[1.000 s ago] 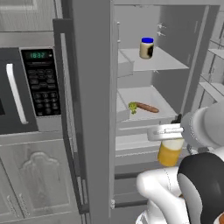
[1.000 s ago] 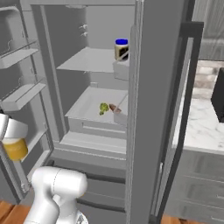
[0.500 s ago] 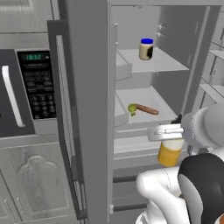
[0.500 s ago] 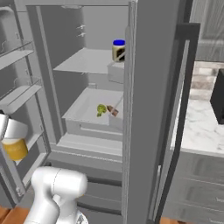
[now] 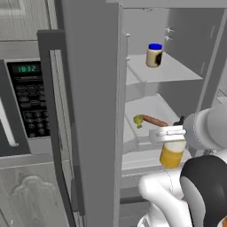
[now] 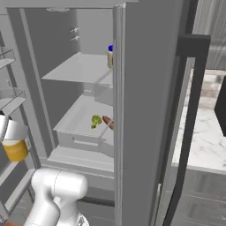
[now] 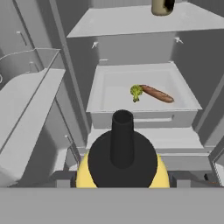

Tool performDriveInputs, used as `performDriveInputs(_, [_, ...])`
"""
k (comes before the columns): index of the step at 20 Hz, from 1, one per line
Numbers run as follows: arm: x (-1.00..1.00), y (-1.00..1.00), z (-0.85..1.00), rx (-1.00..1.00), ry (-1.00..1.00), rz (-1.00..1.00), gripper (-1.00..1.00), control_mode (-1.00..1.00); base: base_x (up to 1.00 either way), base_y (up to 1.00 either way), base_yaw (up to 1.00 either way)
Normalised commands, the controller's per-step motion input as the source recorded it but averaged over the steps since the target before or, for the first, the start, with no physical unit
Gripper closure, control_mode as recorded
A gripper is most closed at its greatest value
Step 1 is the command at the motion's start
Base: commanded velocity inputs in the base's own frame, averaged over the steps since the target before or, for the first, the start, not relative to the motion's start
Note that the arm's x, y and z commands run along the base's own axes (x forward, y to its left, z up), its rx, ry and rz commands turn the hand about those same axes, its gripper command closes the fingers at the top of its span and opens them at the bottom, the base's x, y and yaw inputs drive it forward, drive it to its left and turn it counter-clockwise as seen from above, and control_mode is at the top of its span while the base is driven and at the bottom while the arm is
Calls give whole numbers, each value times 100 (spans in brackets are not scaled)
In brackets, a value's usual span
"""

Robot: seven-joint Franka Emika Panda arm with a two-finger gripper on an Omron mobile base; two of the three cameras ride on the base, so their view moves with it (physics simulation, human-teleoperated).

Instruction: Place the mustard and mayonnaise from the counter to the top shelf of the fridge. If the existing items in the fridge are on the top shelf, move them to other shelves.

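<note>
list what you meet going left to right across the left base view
microwave → fridge door → broccoli → sausage → mustard, held in the gripper

We see the mayonnaise (image 5: 154,55) on the top shelf (image 5: 170,72), broccoli (image 5: 138,120) beside sausage (image 5: 154,120) in the tray (image 7: 101,98) below.

Open fridge (image 6: 145,88): blue-lidded mayonnaise (image 6: 110,56) on the top shelf (image 6: 75,68), partly hidden by the door edge. Broccoli floret (image 6: 96,121) beside sausage stick (image 6: 107,122) in the tray below. Yellow mustard (image 6: 16,149) at far left, outside the shelves. Marble surface (image 6: 207,132) at right.
</note>
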Motion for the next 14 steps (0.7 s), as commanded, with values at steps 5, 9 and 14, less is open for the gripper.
performDriveInputs(5, [6, -5, 10, 0, -5, 0, 100, -100, 29, -15, 0])
performDriveInputs(9, [45, -30, 60, 0, -35, 0, 100, -100, 0, 0, 0])
performDriveInputs(14, [91, -13, 50, 0, -33, 0, 100, -100, 0, 0, 0])
